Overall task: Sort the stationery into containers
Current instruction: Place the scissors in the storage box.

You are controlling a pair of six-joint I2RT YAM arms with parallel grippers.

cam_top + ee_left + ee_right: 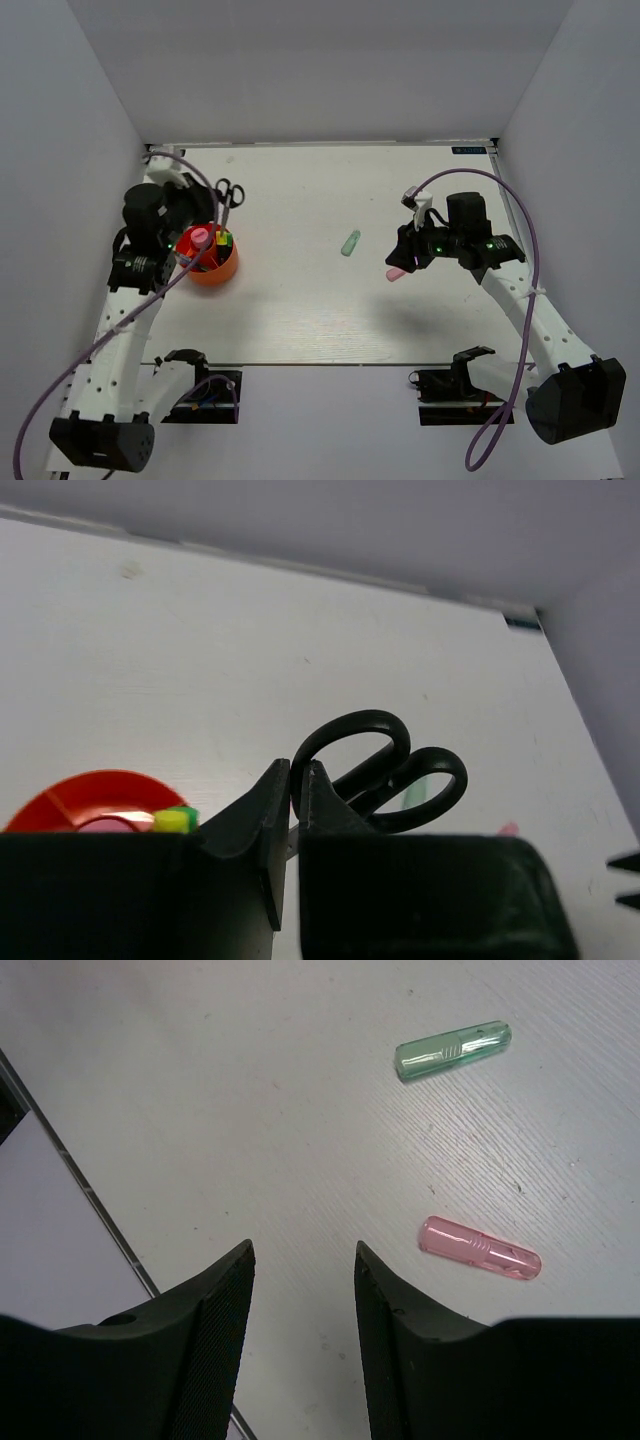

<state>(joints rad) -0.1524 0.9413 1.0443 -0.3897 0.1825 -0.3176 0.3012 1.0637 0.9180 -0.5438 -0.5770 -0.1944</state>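
The highlighters were glossy translucent plastic, the table matt and grained, the scissors' handles shiny black.

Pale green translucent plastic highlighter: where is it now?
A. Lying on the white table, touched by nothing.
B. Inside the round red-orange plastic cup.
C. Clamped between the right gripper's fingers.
A: the pale green highlighter lies flat on the white table, beyond the open right gripper.

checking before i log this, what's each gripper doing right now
left gripper: closed on the scissors
right gripper: open, holding nothing
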